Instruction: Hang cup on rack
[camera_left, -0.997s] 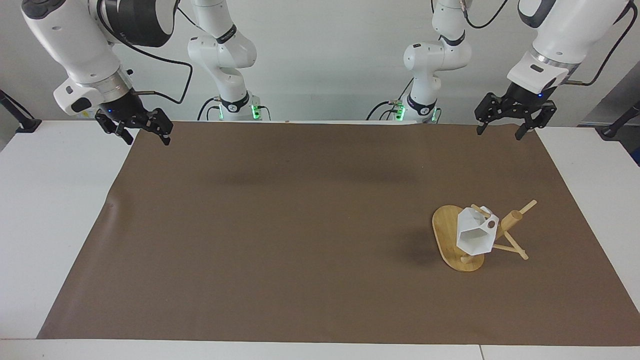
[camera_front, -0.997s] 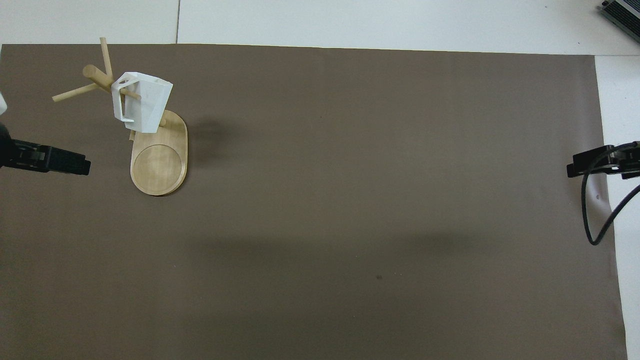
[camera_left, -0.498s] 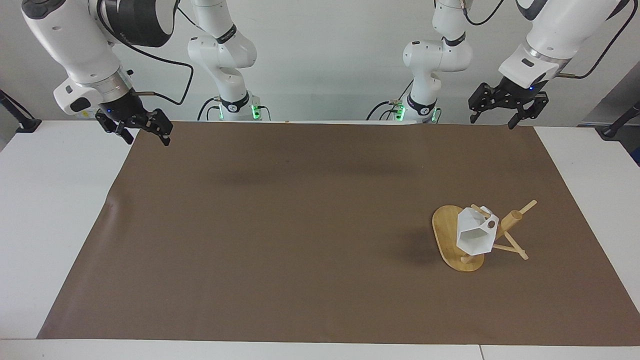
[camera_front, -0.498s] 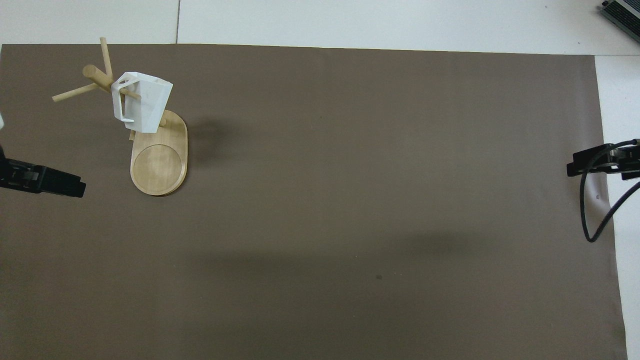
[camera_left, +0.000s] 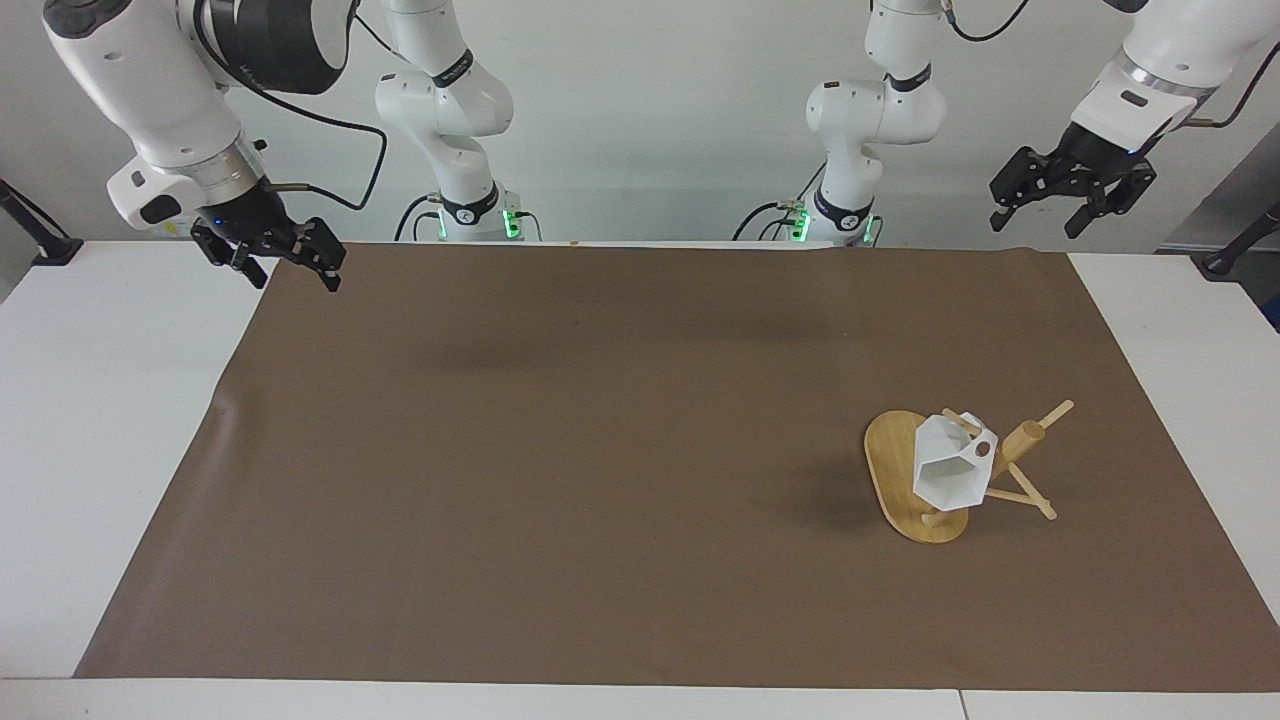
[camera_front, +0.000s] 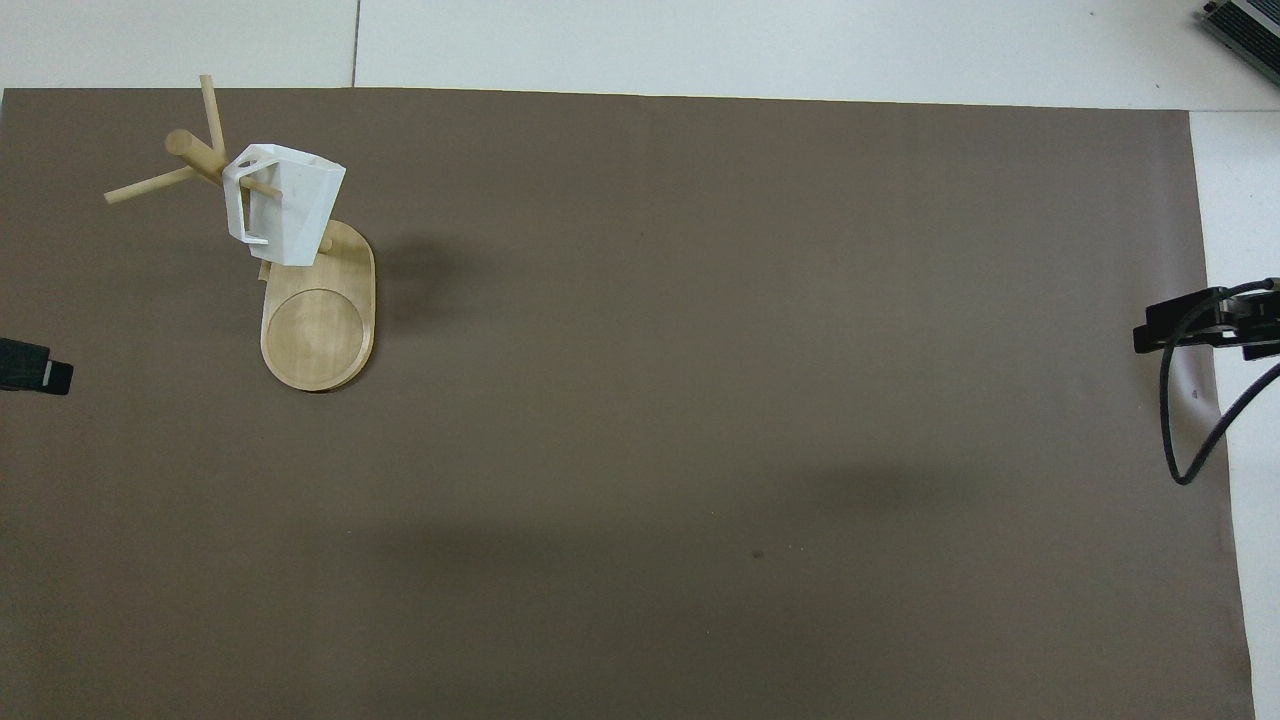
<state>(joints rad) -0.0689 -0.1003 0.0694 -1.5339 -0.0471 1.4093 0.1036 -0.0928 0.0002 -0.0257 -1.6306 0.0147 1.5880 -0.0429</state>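
1. The left gripper (camera_left: 1070, 205) hung empty with its fingers spread wide, raised above the middle of the table's side at the left arm's end. In the overhead view only a black tip of it (camera_front: 35, 365) showed, cut off by the frame edge.
2. The right gripper (camera_left: 290, 268) was likewise wide and empty, over the middle of the mat's edge at the right arm's end; overhead, just its tip (camera_front: 1190, 325) and a looping black cable (camera_front: 1180, 440) were visible.
3. A brown mat (camera_left: 600, 450) covered most of a white table (camera_left: 110, 400), with a pale wall (camera_left: 650, 120) at the robots' end.
4. The rack (camera_left: 905, 480) stood on the mat toward the left arm's end, its post upright and its oval base running lengthwise toward and away from the robots.
5. The cup (camera_left: 950, 465) hung on a peg by its handle, mouth tilted down and away from the robots. It hid the lower post and where the peg met the handle.
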